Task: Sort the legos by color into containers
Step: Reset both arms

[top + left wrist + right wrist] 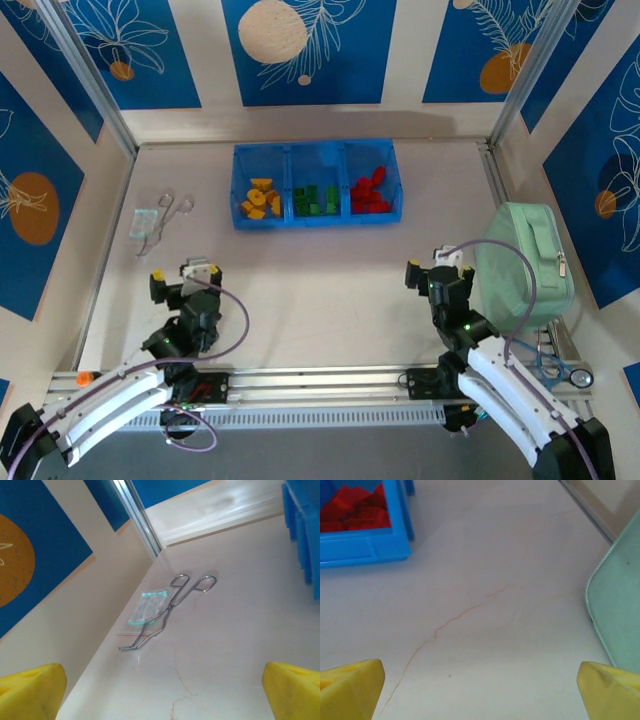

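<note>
The blue tray (315, 222) stands at the back middle of the table, its three containers side by side. Yellow-orange legos (262, 198) lie in the left container, green legos (315, 200) in the middle one and red legos (370, 192) in the right one. The right wrist view catches the tray's corner (365, 550) with the red legos (355, 507) at upper left. My left gripper (183, 272) (165, 695) is open over bare table at the near left. My right gripper (432, 265) (480, 690) is open at the near right, with nothing between its fingers.
Metal tongs (175, 208) (170, 605) and a small plastic bag (147, 222) (147, 607) lie at the left. A mint-green pouch (525, 265) (620, 595) sits at the right, with a stethoscope by the front rail. The tray's edge (302, 530) is in the left wrist view.
</note>
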